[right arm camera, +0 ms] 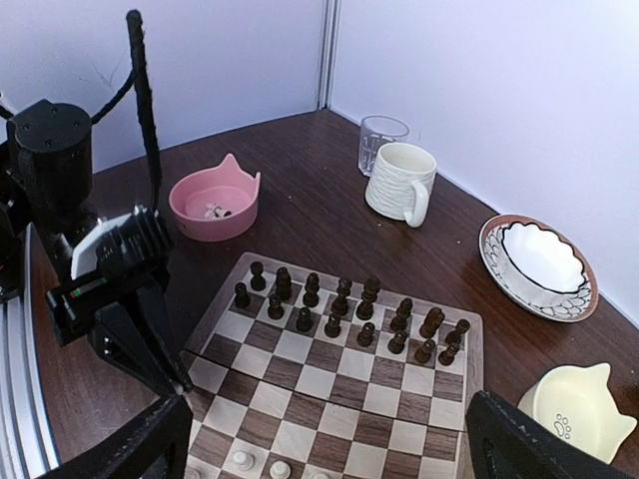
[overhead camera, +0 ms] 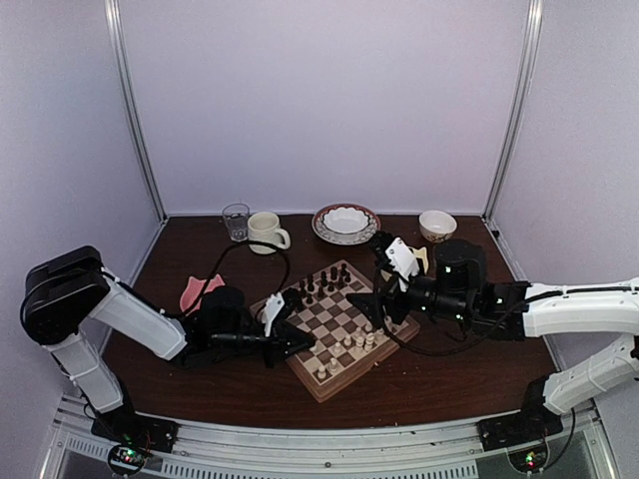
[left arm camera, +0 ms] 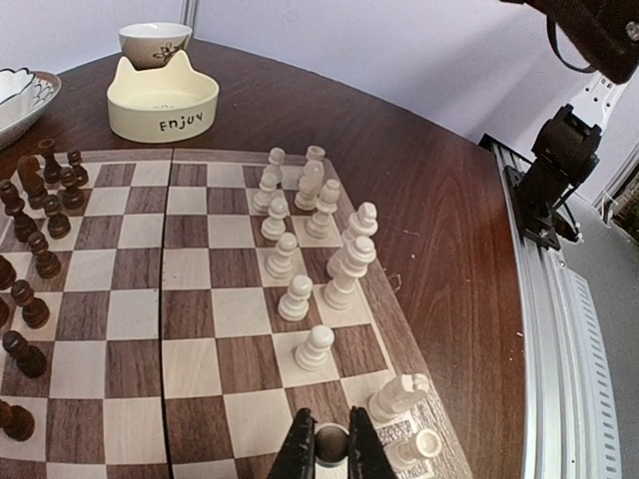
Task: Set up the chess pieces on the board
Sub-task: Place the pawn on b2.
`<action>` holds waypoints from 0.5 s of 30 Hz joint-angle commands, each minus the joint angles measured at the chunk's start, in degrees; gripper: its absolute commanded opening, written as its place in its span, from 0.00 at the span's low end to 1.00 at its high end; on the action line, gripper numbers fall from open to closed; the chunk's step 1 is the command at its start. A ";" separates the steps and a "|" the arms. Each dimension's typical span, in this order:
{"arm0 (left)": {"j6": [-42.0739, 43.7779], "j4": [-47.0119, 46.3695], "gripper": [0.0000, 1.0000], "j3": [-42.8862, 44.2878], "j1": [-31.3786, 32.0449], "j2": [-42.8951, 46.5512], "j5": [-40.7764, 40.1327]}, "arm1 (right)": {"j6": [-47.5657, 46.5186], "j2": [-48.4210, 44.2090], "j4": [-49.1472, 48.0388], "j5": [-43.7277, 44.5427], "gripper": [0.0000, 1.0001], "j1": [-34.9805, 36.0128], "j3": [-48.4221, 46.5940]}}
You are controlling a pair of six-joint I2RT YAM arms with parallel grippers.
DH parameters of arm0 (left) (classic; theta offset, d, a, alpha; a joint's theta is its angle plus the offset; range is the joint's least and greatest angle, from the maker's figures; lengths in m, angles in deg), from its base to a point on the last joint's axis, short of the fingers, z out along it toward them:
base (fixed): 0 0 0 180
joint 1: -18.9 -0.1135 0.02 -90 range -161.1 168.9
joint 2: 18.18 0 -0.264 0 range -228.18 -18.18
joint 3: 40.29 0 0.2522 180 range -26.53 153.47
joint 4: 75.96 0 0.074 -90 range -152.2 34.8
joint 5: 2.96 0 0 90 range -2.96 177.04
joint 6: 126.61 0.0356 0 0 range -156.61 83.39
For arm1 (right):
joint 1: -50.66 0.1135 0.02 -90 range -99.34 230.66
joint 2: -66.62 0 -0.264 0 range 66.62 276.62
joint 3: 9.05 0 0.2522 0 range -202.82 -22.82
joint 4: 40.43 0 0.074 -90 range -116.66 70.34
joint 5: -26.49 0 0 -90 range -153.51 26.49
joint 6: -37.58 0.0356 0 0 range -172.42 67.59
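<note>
Left gripper (left arm camera: pixel 329 417) is pinched on 1 cream chess piece (left arm camera: pixel 331 441), upright between its fingers over the board (left arm camera: pixel 130 309). The other cream pieces (left arm camera: pixel 300 239) stand just ahead. Right gripper (right arm camera: pixel 334 444) hangs spread wide, farther off.

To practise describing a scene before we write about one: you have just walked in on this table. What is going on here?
A chess game is being set up. The left hand is shut on a cream-white piece, low over the board near its edge. The right hand is open above the board, holding nothing. The dark pieces stand in two rows along one side. The other cream-white pieces stand in two rows along the opposite side, with a few gaps left.
</note>
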 commanded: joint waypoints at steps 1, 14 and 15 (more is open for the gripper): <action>-1.44 -7.92 0.00 2.78 0.94 -4.87 1.33 | -0.46 -1.93 -3.38 3.66 0.99 -0.30 0.48; 0.91 -3.77 0.00 5.86 2.34 -8.74 -1.03 | -0.86 -3.45 -4.08 2.62 1.00 -0.30 1.46; 1.31 -2.93 0.00 6.05 2.52 -8.83 -1.44 | -0.86 -3.48 -4.07 2.60 0.99 -0.29 1.46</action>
